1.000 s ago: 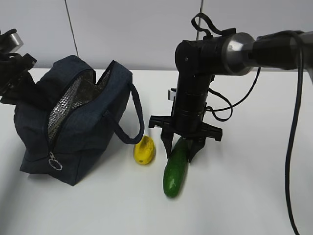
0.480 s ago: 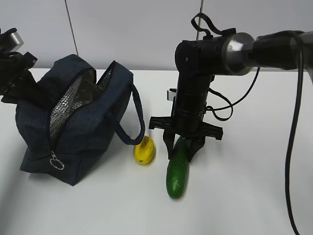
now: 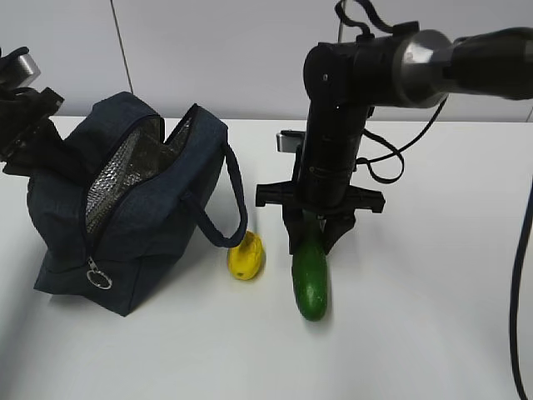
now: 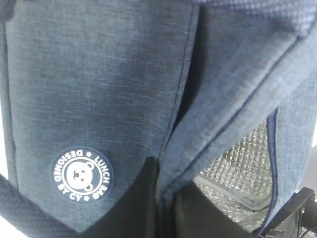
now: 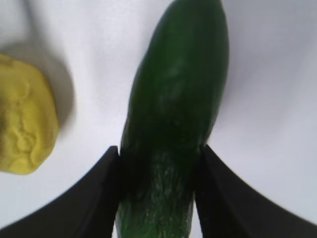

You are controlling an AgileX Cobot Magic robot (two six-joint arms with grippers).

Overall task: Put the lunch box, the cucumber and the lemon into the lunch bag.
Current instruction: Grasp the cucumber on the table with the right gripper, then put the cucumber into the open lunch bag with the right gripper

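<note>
Cucumber (image 3: 311,278): just off the white table (image 3: 433,333), one end clamped between the right gripper (image 3: 315,240) fingers.
Lemon (image 3: 246,256): just left of it.
Lunch bag (image 3: 125,208): unzipped, left of the lemon.
Left gripper (image 4: 166,198): pinched on the bag's rim.

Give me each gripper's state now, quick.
Left gripper: shut on the lunch bag fabric.
Right gripper: shut on the cucumber.

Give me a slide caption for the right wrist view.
Right claw shut on the dark green cucumber, with the yellow lemon beside it on the white table.
</note>
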